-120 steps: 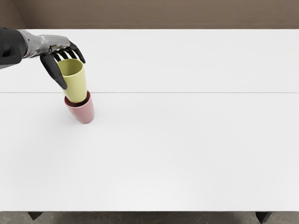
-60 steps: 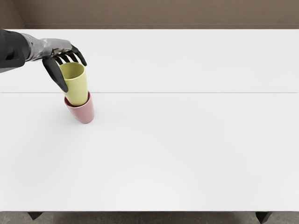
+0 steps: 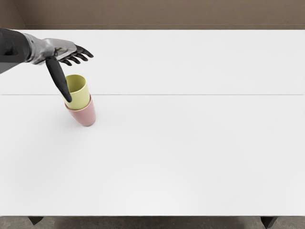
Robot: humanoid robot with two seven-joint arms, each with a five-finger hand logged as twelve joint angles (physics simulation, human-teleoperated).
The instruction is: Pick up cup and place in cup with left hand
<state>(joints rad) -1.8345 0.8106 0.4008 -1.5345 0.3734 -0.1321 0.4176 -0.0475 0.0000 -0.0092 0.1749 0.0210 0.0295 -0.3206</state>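
My left hand (image 3: 77,76) hangs over the two cups at the left of the table, its fingers spread and holding nothing. Its thumb passes in front of the left side of the yellow cup (image 3: 81,99); whether it touches the cup, I cannot tell. The yellow cup stands inside the pink cup (image 3: 86,117), its upper part rising above the pink rim and its lower part hidden within. The pink cup rests on the table. No part of the right arm shows.
The white table (image 3: 190,143) spans the view, with a thin seam running across it. A brown wall (image 3: 162,14) rises behind its far edge.
The yellow cup has gone down deeper into the pink cup. My left hand has opened and let it go, its fingers lifting away from the rim.
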